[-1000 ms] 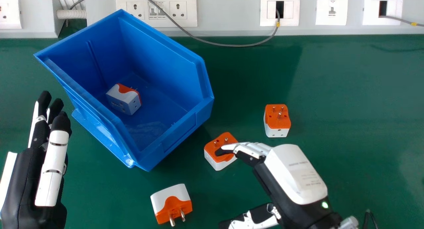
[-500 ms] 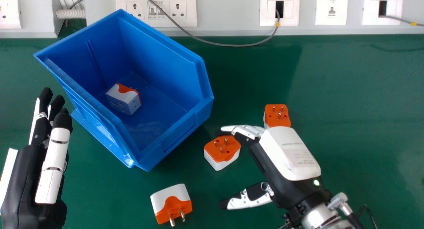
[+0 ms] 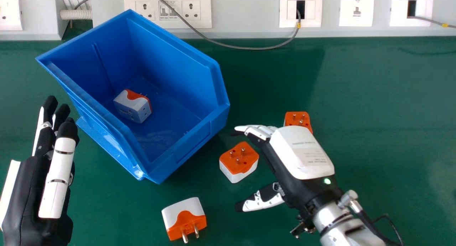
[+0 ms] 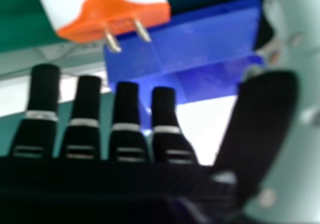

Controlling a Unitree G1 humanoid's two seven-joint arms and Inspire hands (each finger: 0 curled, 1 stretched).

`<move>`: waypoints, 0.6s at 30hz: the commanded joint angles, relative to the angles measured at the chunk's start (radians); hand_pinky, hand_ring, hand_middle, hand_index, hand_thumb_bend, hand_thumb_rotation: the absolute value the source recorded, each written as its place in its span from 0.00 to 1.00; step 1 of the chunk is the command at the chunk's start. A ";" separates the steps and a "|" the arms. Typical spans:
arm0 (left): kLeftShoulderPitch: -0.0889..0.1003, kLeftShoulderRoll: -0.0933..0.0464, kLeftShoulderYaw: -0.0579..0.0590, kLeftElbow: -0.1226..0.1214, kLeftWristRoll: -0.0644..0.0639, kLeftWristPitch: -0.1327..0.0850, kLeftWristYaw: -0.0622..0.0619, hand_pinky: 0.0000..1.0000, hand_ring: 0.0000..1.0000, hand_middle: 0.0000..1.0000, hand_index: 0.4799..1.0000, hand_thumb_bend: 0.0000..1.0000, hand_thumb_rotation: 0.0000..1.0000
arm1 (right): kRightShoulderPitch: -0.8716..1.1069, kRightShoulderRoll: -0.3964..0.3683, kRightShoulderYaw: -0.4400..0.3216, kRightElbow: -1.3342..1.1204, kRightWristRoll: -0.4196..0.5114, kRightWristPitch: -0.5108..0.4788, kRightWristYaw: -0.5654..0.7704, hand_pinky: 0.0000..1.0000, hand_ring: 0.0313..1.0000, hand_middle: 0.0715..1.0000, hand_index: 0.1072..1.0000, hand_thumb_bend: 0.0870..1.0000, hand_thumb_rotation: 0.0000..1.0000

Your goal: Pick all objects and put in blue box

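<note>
Right of the box (image 3: pixel 199 142), the right hand (image 3: pixel 301 151), empty, fingers extended and thumb spread, has drawn back from over the middle plug (image 3: pixel 238 162), exposing it, still ungrasped. Box contents: one plug (image 3: pixel 133 106). Outside, right of the box: far plug (image 3: pixel 298 120); below: near plug (image 3: pixel 184 219). Left: left hand (image 3: pixel 30 189), fingers straight.

The open blue box (image 3: pixel 171 114) stands between the left fingers (image 3: pixel 64 146) and right fingers (image 3: pixel 262 132), a white-and-orange travel adapter (image 3: pixel 132 106) lying inside. A second adapter (image 3: pixel 239 160) sits near the right fingers, orange face and pins up. The third adapter (image 3: pixel 298 118), also pins up, is partly hidden behind them. The fourth adapter (image 3: pixel 184 217) lies on the bench (image 3: pixel 392 114), nearer the robot than those fingers, two metal pins showing.
</note>
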 commanded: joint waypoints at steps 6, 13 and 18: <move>0.005 0.009 0.003 -0.032 -0.003 -0.005 0.001 1.00 1.00 1.00 1.00 0.52 0.83 | -0.124 0.035 0.023 0.138 0.009 0.033 -0.025 0.60 0.73 0.76 0.72 0.84 0.13; 0.005 0.009 0.007 -0.025 -0.003 -0.009 0.004 1.00 1.00 1.00 1.00 0.52 0.83 | -0.195 0.058 0.040 0.238 0.024 0.070 0.005 0.59 0.73 0.75 0.71 0.84 0.12; 0.010 0.010 0.007 -0.042 -0.003 0.003 0.010 1.00 1.00 1.00 1.00 0.51 0.83 | -0.245 0.062 0.052 0.285 0.037 0.101 0.044 0.60 0.73 0.75 0.71 0.84 0.11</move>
